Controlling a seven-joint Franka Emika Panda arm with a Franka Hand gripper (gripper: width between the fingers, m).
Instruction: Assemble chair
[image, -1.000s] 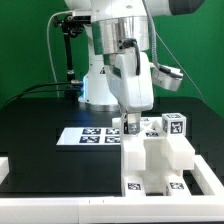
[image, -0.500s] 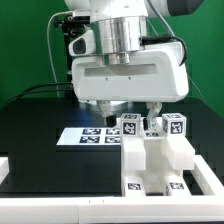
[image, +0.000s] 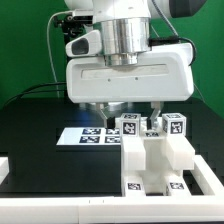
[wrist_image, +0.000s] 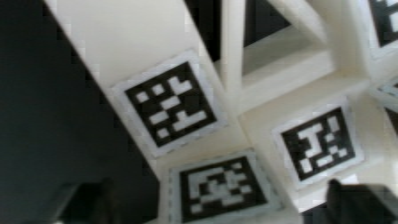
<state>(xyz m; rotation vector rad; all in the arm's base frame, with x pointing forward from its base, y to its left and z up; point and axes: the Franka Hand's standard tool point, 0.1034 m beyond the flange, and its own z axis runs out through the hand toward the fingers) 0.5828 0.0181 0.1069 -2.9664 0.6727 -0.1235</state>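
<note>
The chair (image: 152, 155) is a blocky white assembly standing at the exterior view's right on the black table, with upright tagged parts (image: 129, 125) on top of it. My gripper (image: 129, 112) hangs just above those tops, broad face toward the camera. It is open, one finger (image: 100, 110) on each side. In the wrist view the chair's white bars and several square tags (wrist_image: 175, 103) fill the picture. My gripper (wrist_image: 222, 205) has its dark fingertips (wrist_image: 80, 205) wide apart on either side of a tagged part (wrist_image: 228, 185). It holds nothing.
The marker board (image: 82, 135) lies flat on the table to the left of the chair in the exterior view. A white border (image: 50, 203) runs along the table's front and left edges. The arm's base (image: 95, 88) and cables stand at the back.
The gripper has turned about a quarter turn from narrow side to broad face toward the camera, and has stayed at the same height over the chair's tagged tops. The chair has not moved.
</note>
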